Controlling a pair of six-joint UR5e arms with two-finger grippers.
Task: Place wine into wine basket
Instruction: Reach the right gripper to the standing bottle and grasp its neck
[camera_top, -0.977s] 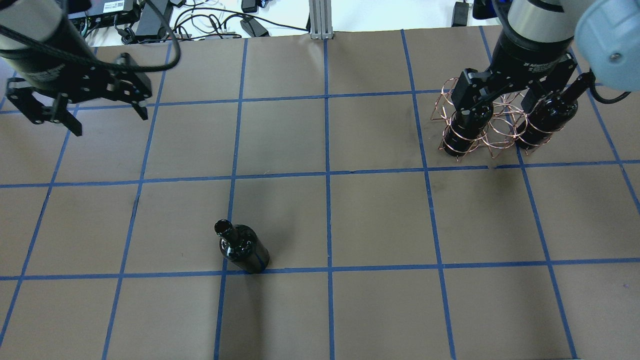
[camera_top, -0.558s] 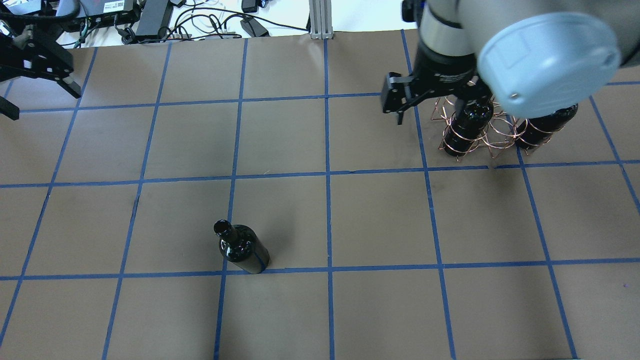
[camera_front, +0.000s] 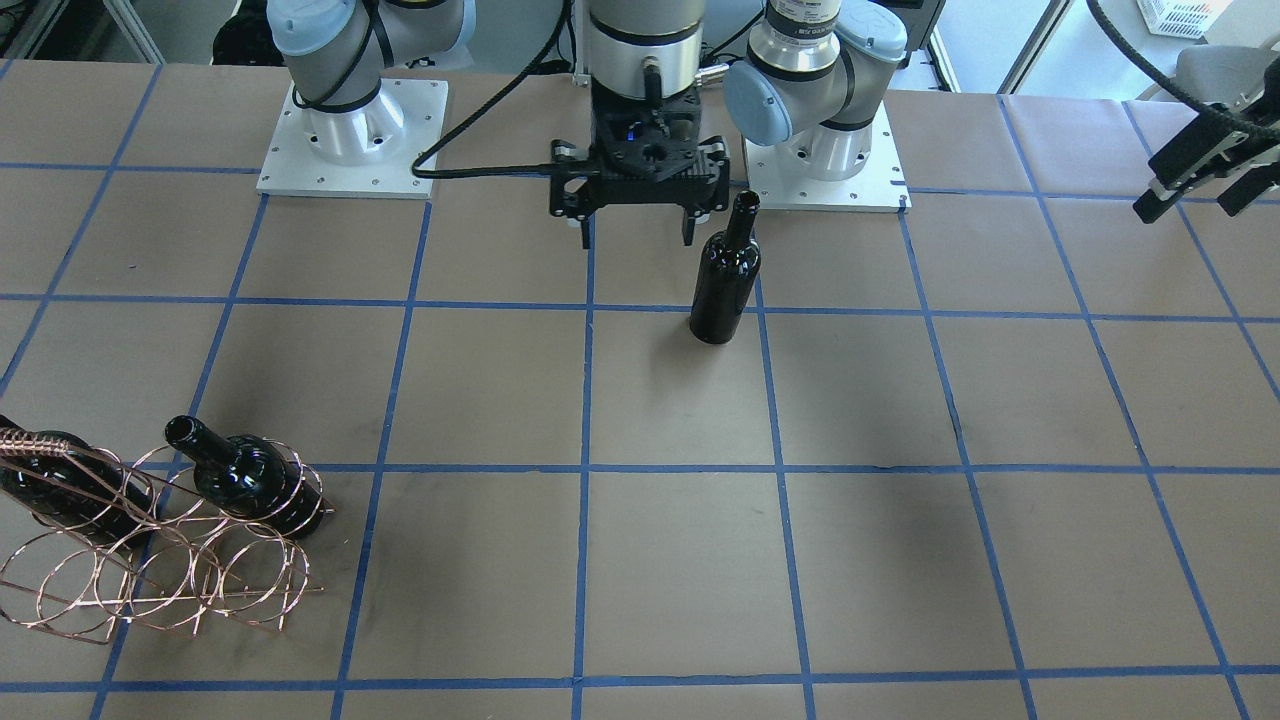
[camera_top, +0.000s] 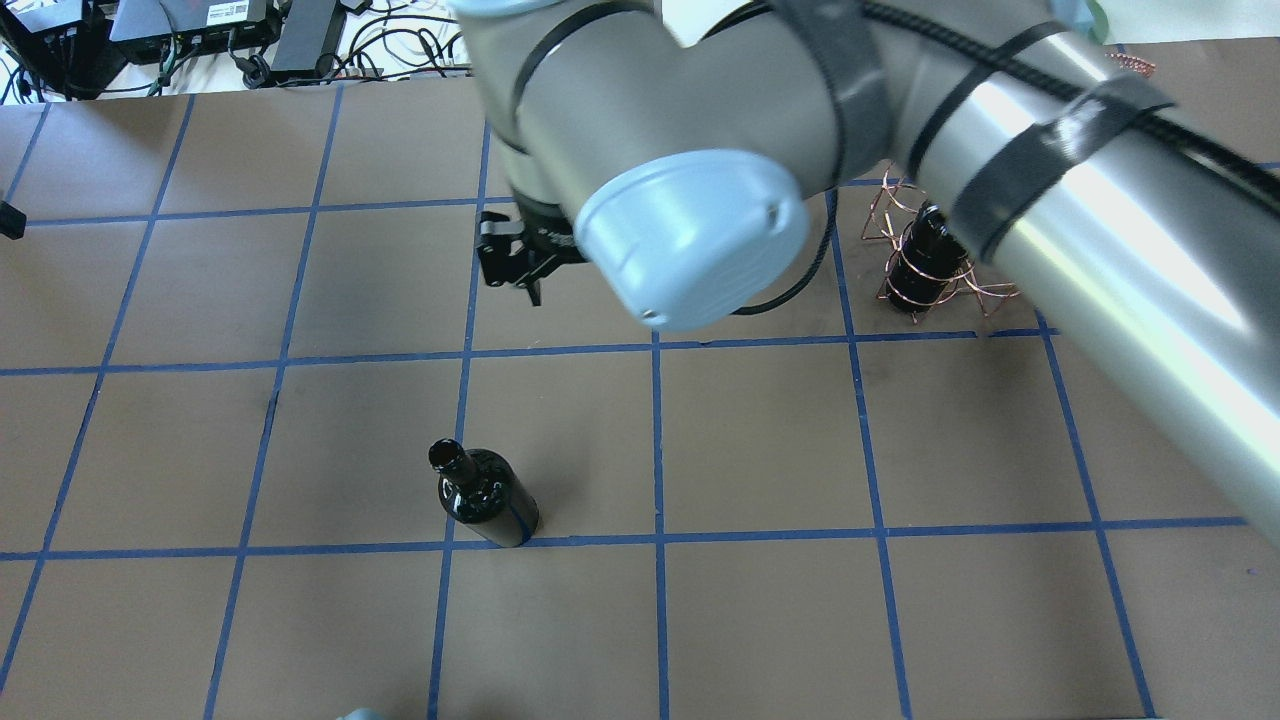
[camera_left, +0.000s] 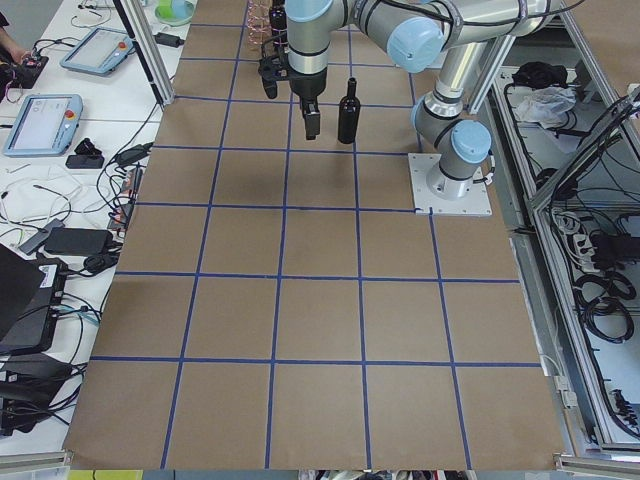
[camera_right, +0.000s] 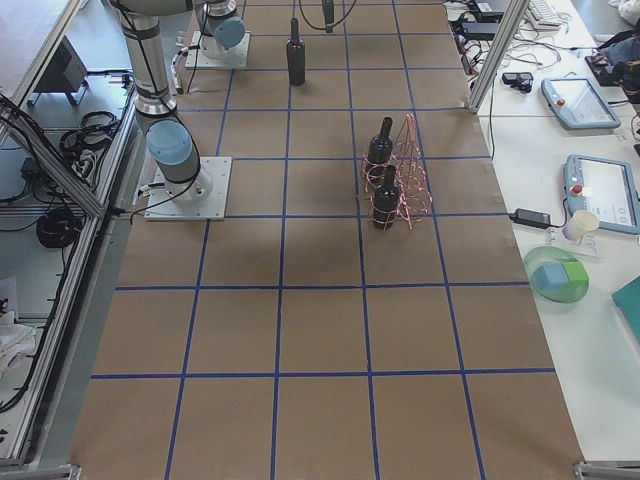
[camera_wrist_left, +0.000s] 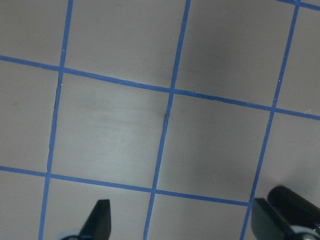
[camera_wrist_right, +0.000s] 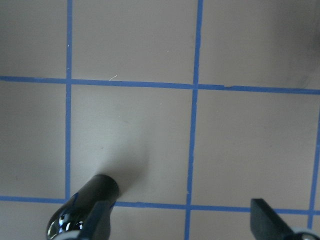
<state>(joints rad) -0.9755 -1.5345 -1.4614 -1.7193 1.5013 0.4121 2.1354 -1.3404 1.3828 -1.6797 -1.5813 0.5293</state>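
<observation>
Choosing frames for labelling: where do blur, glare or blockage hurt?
Overhead exterior: the right arm looms blurred with glare on its tube, hiding part of the wine basket. Right wrist: the wine is soft at the lower-left edge. Front-facing: sharp.

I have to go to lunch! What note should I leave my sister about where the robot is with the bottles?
Right tool: open, empty, hanging beside the lone bottle, not around it.
Left tool: open, empty, far off on the robot's left side.
Done: the first bottle and second bottle sit in the wire basket.
Left: grab the lone bottle, standing upright mid-table, and put it in a free loop.
</observation>
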